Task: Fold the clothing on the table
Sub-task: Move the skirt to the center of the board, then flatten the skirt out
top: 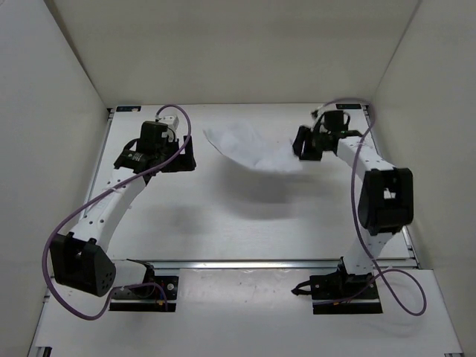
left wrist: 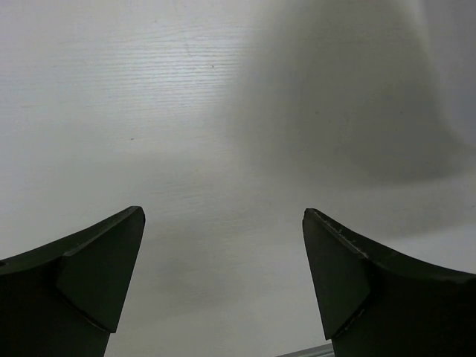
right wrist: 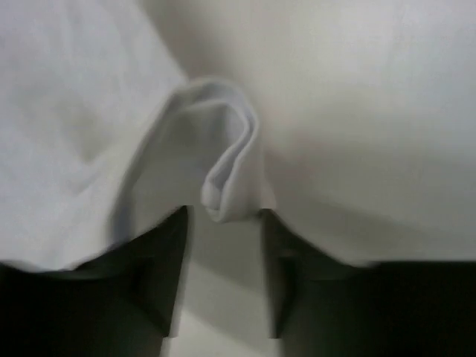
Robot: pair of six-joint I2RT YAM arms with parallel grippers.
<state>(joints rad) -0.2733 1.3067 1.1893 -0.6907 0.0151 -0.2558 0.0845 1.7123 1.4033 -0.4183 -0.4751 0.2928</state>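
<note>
White table [top: 223, 230]; clothing [right wrist: 227, 160] fold between the right claw [right wrist: 223, 217] fingers.

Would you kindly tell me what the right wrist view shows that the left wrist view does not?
Only the right wrist view: a fold of the clothing between the parted jaws of the right gripper. Only the left wrist view: the left gripper wide open over the table, with a soft shadow at upper right. Both: each gripper's own dark fingers in the foreground.

Plain white clothing [top: 249, 149], matte white table [top: 223, 230]
</note>
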